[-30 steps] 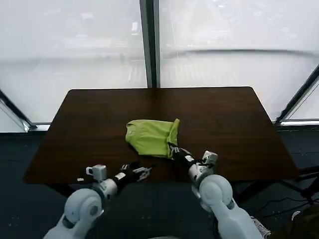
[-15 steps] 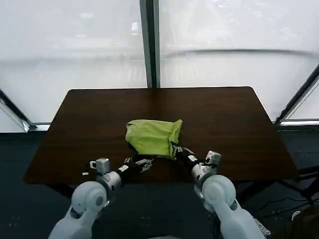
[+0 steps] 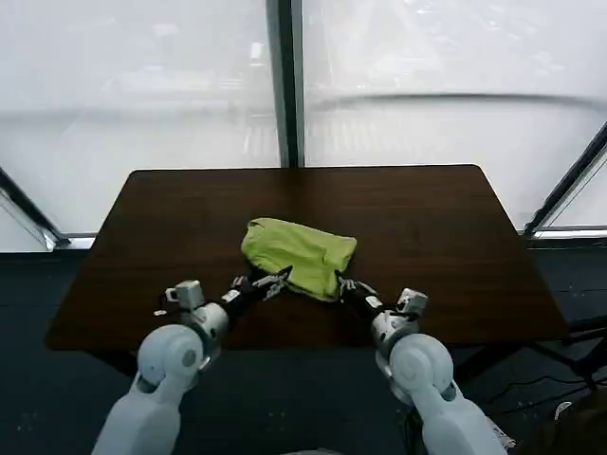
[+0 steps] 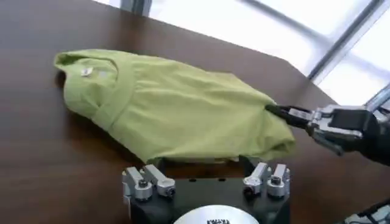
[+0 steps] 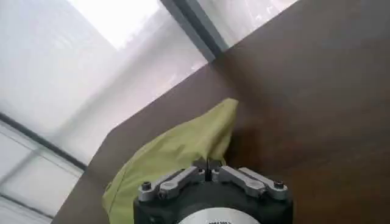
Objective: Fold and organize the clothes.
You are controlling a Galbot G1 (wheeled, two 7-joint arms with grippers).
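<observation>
Lime-green T-shirt (image 3: 299, 254), folded into a compact bundle, mid-table on dark brown table (image 3: 455, 237). Right gripper (image 3: 341, 284) clenched on the bundle's near right corner; left gripper (image 3: 275, 281) spread wide at its near left edge, gripping nothing. Step judged: final fold or tidying; next move calls for securing the left edge.

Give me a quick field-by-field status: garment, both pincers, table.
garment: lime-green T-shirt, bunched into a folded heap mid-table, collar toward the robot's left
left pincer: open, at the shirt's near edge, nothing between its fingers
right pincer: shut on the shirt's near right corner
table: dark brown wood, by a window
fold state: rough, not yet neat
</observation>
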